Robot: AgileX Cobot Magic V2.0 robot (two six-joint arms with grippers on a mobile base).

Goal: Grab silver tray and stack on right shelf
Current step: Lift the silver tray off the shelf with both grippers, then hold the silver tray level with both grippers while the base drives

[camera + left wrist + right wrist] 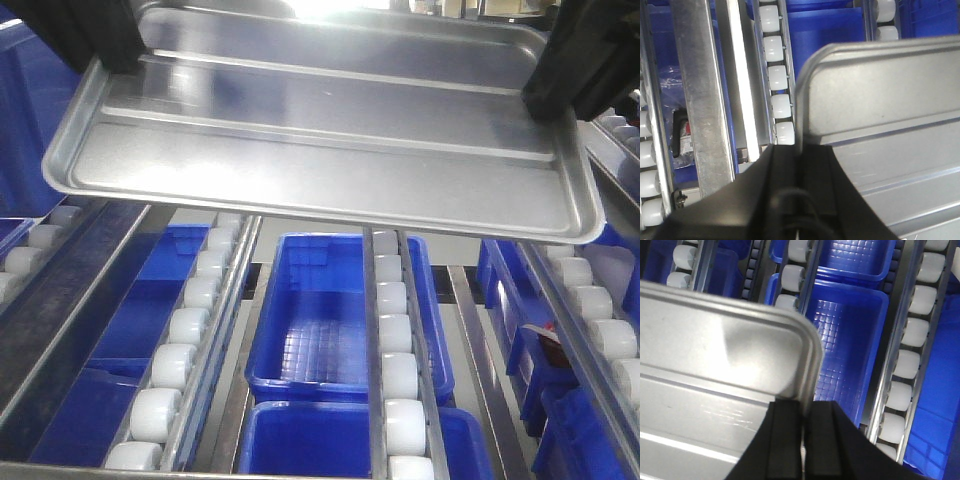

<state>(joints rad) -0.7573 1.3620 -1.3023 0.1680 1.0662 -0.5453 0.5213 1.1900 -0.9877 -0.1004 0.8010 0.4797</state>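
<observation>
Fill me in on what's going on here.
Both arms hold the tray between them. The left tool is clamped on one end rim and the right tool on the opposite one. The tray is in the air above the roller tracks, with blue bins below them. It is not yet resting on anything.

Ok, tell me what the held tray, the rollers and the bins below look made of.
The silver tray: metal, probably steel or aluminium, brushed sheen, catching glare. The rollers: white plastic, matte, seemingly. The bins: blue moulded plastic, with a gridded floor.
</observation>
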